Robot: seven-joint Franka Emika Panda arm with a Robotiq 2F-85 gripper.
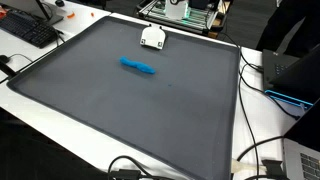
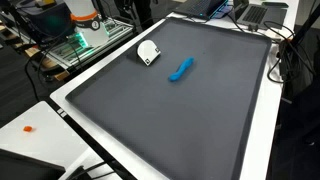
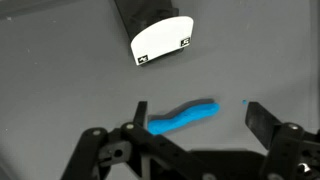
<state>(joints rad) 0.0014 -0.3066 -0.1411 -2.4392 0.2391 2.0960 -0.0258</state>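
A blue, slightly wavy elongated object lies on the dark grey mat in both exterior views point(image 1: 138, 67) point(image 2: 181, 70) and in the wrist view point(image 3: 185, 115). A white and black box-like object stands near the mat's far edge point(image 1: 152, 38) point(image 2: 148, 52) point(image 3: 160, 40). In the wrist view my gripper point(image 3: 198, 108) is open, with its two dark fingers on either side of the blue object. It is well above the object. The arm and gripper do not show in the first exterior view, and barely show at the top edge of the second.
The grey mat point(image 1: 120, 110) covers a white table. A keyboard point(image 1: 30, 28) lies off the mat. A laptop point(image 1: 290, 70) and cables point(image 1: 262, 150) sit along one side. A green-lit device point(image 2: 80, 40) and a small orange item point(image 2: 28, 128) sit beyond the mat.
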